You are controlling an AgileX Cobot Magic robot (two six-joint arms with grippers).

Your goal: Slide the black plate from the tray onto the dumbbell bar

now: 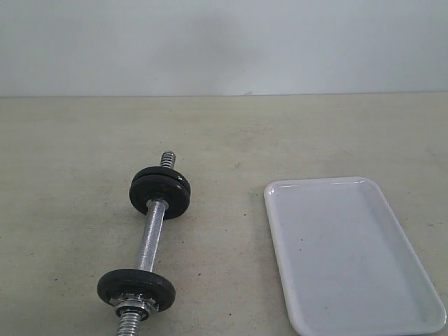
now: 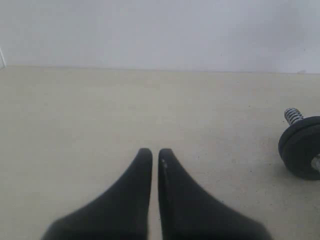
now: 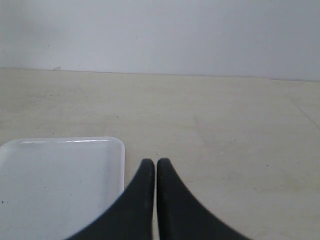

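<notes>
**A:** Where is the black plate?

**B:** On the bar. A chrome-plated steel dumbbell bar (image 1: 150, 238) lies on the pale beige desk (image 1: 70, 140), left of a flat white rectangular plastic tray (image 1: 350, 259) with rounded corners and a low rim. A round, matte, cast black plate (image 1: 159, 193) sits near the bar's far end. A seam around its edge suggests two discs pressed face to face, though I can't be sure. Another black disc (image 1: 136, 289) of the same kind sits at the near end.

**A:** What's around them?

**B:** A silvery nut (image 1: 133, 305) sits on the thread, touching the near disc's outer face. A ribbed threaded tip (image 1: 167, 159) pokes out beyond the far plate. Bar and tray are well apart, with bare desk between them. A plain pale wall (image 1: 224, 42) stands behind.

**A:** And the pincers?

**B:** The left pincer (image 2: 155, 155) is closed, its black fingers pressed together with only a hairline slit between them. It grips nothing and hangs over bare desk. The right pincer (image 3: 152, 165) is closed in the same way, also gripping nothing, just beside a corner of the tray.

**A:** Anything cut off or hard to make out?

**B:** The bar's near threaded end runs off the bottom edge of the exterior view. In the left wrist view the far plate is clipped at the frame edge. Both pincers show only in their own wrist views, and their bases are blurred.
</notes>
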